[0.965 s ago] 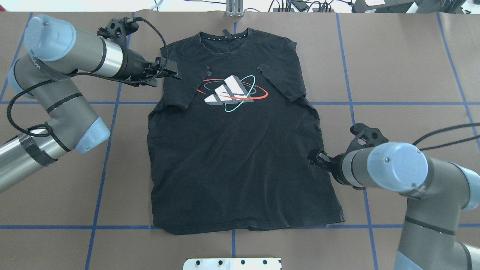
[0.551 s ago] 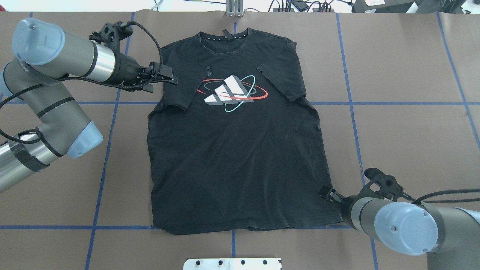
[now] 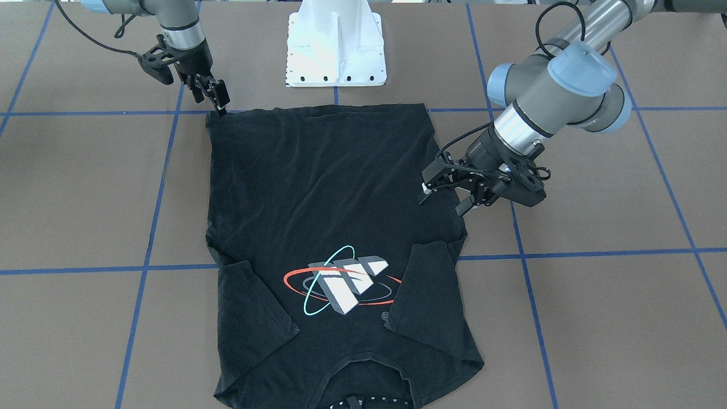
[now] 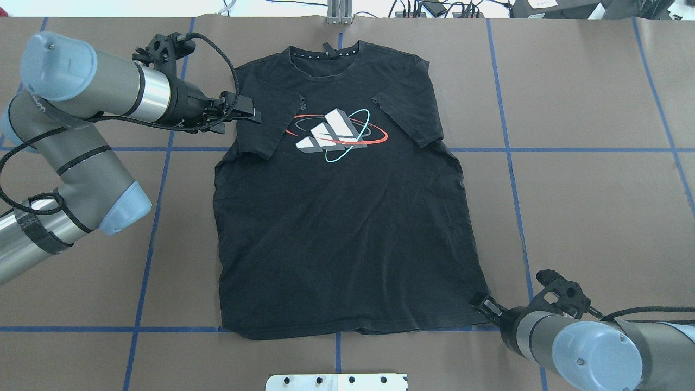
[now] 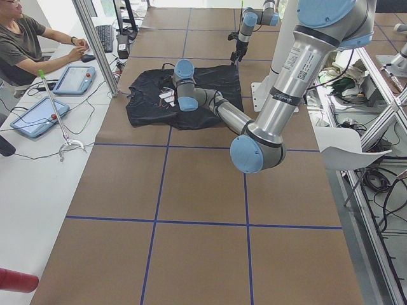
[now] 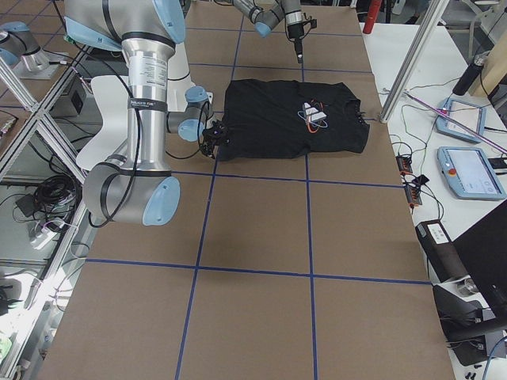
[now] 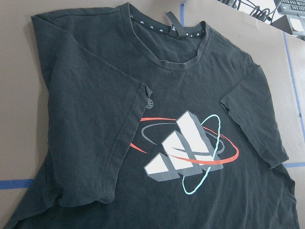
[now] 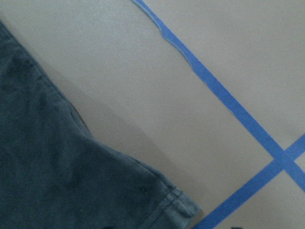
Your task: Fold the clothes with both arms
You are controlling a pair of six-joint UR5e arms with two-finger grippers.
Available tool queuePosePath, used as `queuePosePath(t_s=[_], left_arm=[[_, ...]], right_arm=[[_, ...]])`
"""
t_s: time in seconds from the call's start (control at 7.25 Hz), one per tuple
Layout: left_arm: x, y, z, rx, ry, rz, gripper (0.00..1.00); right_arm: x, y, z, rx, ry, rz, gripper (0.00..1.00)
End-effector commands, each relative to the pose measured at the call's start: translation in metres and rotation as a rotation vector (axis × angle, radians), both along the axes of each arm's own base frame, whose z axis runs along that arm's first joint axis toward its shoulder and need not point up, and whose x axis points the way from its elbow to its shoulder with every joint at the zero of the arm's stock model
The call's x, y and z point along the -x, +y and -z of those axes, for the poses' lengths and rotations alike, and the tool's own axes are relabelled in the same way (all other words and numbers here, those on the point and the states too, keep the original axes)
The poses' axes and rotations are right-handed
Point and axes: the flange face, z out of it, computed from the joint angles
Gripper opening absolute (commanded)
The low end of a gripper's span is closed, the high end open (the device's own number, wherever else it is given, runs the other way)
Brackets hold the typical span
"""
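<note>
The black T-shirt [image 4: 336, 233] is lying flat, print up, on the brown table [image 4: 592, 98], with its collar away from the robot and both sleeves turned in over the chest. The left gripper [image 3: 443, 200] is hanging at the shirt's side edge by the folded sleeve, its fingers spread wide and gripping nothing. The right gripper [image 3: 218, 105] is pointing down at the hem corner; its fingers are apart, though whether they are closing, I cannot tell.
</note>
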Motion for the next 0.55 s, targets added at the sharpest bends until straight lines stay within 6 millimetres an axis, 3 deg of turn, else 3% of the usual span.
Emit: queuePosePath(t_s=[0.0,0.14,0.28,0.41], left_arm=[[-0.0011,0.0013,-0.0008,-0.002,-0.001,0.004,0.97],[-0.0011,0.0010,-0.0010,-0.001,-0.003,0.005,0.97],[-0.0010,0.0009,-0.0010,-0.001,-0.003,0.007,0.98],[-0.0027,0.0009,-0.0023,-0.004,-0.008,0.021,0.98]], right_arm=[[0.0055,0.0047,-0.0101,0.000,0.018,0.011,0.85],[0.0056,0.0046,-0.0102,0.000,0.018,0.011,0.79],[0.0050,0.0045,-0.0123,0.000,0.023,0.010,0.63],[0.0065,0.0044,-0.0096,0.000,0.017,0.009,0.33]])
